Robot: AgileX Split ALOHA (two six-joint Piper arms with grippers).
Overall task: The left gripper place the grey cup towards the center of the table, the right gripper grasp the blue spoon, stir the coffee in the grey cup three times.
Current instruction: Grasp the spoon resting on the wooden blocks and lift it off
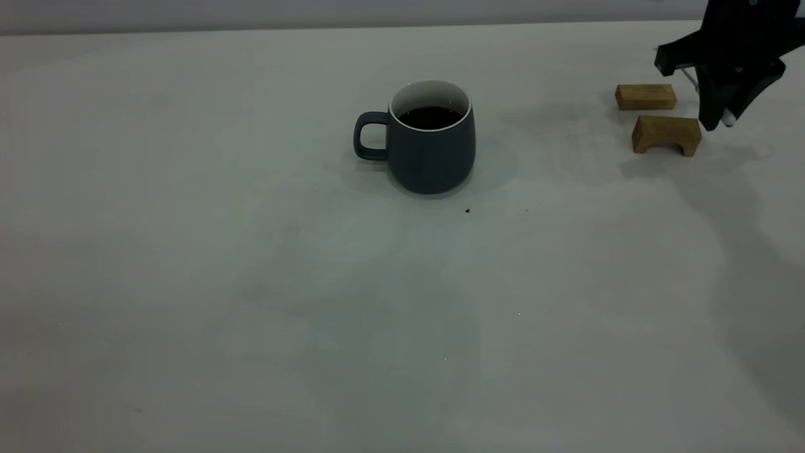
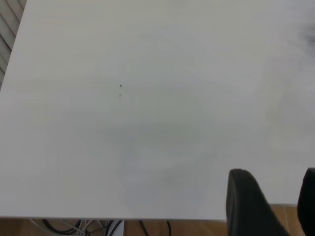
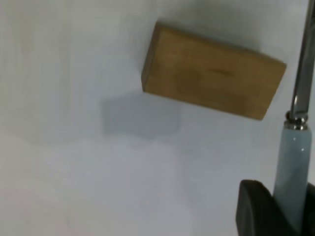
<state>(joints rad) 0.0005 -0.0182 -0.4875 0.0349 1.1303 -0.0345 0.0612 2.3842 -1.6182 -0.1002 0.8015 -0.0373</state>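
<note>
The grey cup [image 1: 431, 151] stands upright near the middle of the table [image 1: 188, 283], handle to the left, with dark coffee [image 1: 430, 117] inside. At the far right my right gripper [image 1: 723, 116] is shut on the blue spoon [image 1: 728, 117], just beside the wooden blocks. In the right wrist view the pale-blue handle [image 3: 293, 167] runs between the fingers [image 3: 256, 206] and the metal neck [image 3: 302, 73] points away; the bowl is out of view. My left gripper [image 2: 278, 201] is out of the exterior view; it hangs open over the table's edge with nothing in it.
Two tan wooden blocks stand at the back right, a flat one [image 1: 646, 97] and an arched one [image 1: 666, 134]; one block [image 3: 211, 73] shows below the right wrist. A small dark speck [image 1: 468, 211] lies in front of the cup. Cables [image 2: 98, 227] hang beyond the table edge.
</note>
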